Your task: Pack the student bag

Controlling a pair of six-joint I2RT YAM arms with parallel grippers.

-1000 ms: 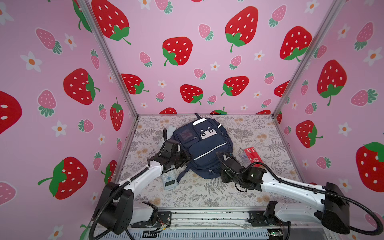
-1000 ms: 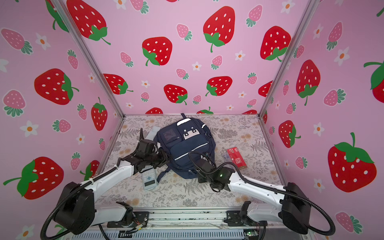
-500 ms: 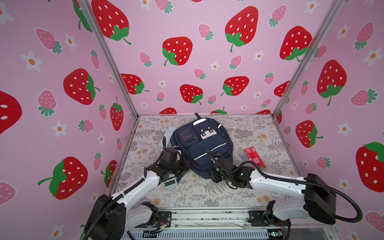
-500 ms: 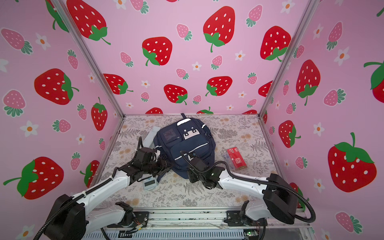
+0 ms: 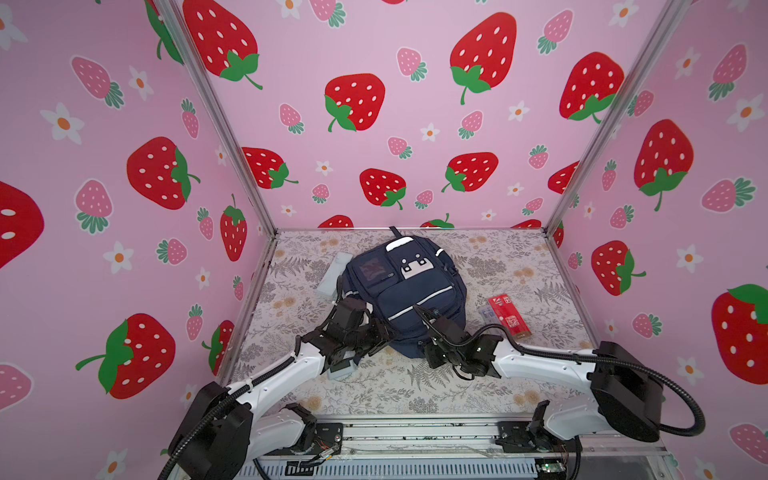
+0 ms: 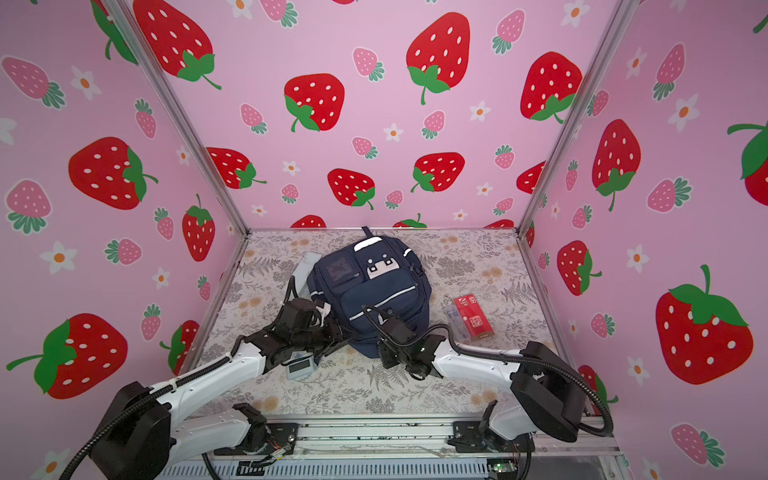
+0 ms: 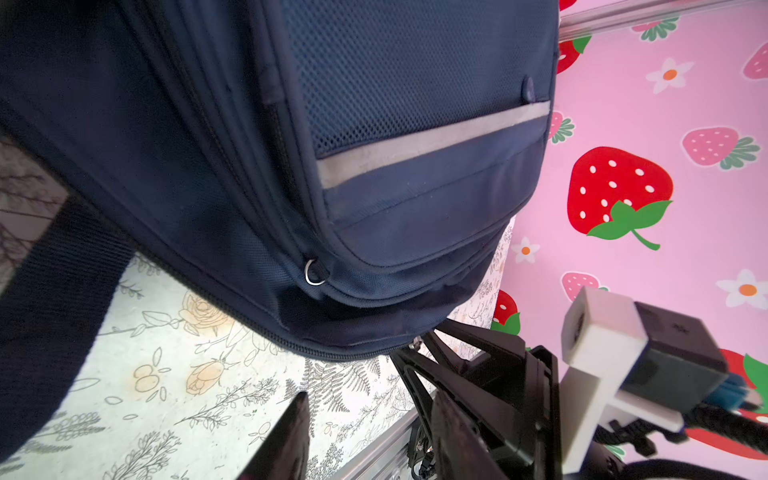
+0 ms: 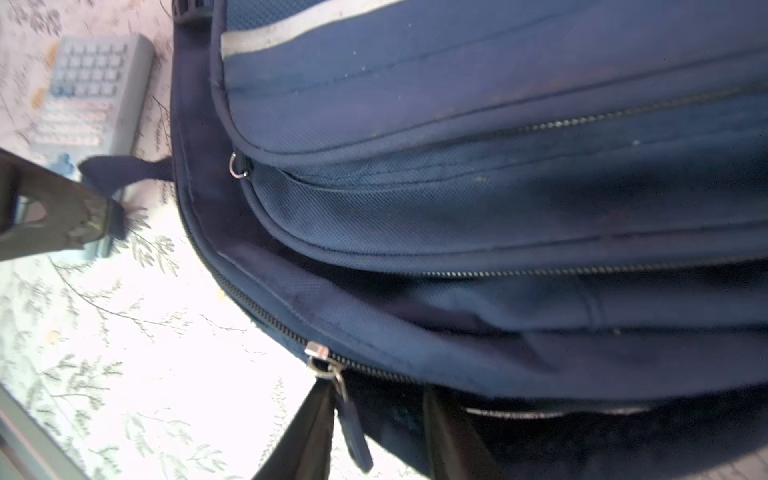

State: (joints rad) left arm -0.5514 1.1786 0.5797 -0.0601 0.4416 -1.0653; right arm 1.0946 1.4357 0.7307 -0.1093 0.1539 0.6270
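Note:
The student bag (image 5: 407,291) (image 6: 370,291), a navy backpack with silver stripes and a white face patch, lies flat in the middle of the floor. My left gripper (image 5: 376,332) (image 7: 370,399) sits at its near left corner, open, with only floor between the fingers. My right gripper (image 5: 428,347) (image 8: 376,390) is at the bag's near edge. Its fingers stand apart, and the dark zipper pull (image 8: 353,424) of the main zip hangs between them, against one finger and not pinched. The zip slider (image 8: 318,351) sits just ahead of the fingertips.
A grey calculator (image 5: 343,368) (image 6: 300,368) lies partly under my left arm. A pale grey case (image 5: 334,274) rests at the bag's far left side. A red box (image 5: 509,316) lies to the right. Pink walls enclose three sides.
Both grippers have drawn in to the bag's near edge. The right one moved left and its fingers have narrowed around the zipper pull; the left one has opened slightly.

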